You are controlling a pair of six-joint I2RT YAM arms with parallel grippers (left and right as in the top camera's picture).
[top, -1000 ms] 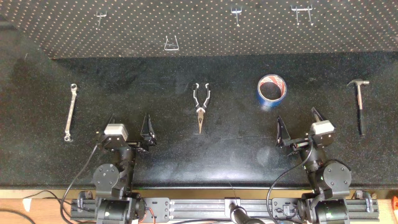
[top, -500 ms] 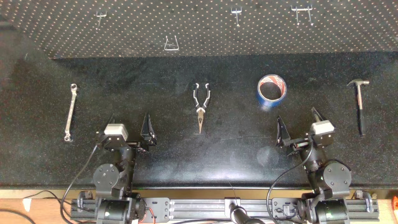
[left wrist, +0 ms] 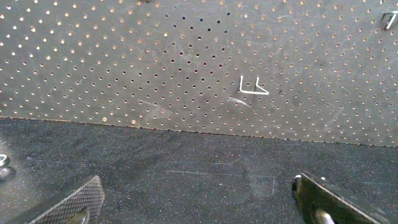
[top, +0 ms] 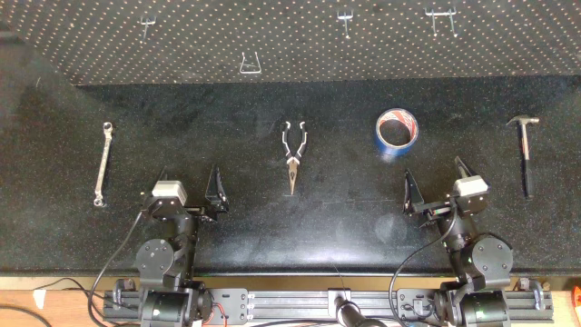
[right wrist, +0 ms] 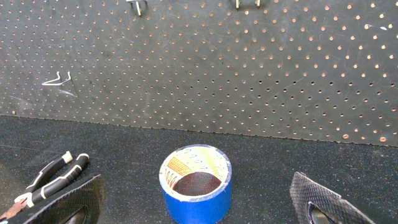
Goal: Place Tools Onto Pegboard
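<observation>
Nothing has shifted over the last second. From above, the pliers (top: 293,159) lie mid-mat, with the wrench (top: 103,163) well to their left, the tape roll (top: 397,130) to their right and the hammer (top: 524,154) farther right. The pegboard (top: 290,41) lies beyond the pliers. The left gripper (top: 190,173) and right gripper (top: 432,168) flank the pliers, nearer the bases, both spread wide and empty. The left wrist view shows a wire hook (left wrist: 252,87) on the pegboard. In the right wrist view the tape roll (right wrist: 196,183) stands near the pliers (right wrist: 53,180).

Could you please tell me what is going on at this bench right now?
Nothing is being handled. The left arm and right arm sit at the near edge, jaws open and empty. The wrench, pliers, tape roll and hammer lie on the black mat below the pegboard, none hung on its hooks yet.
</observation>
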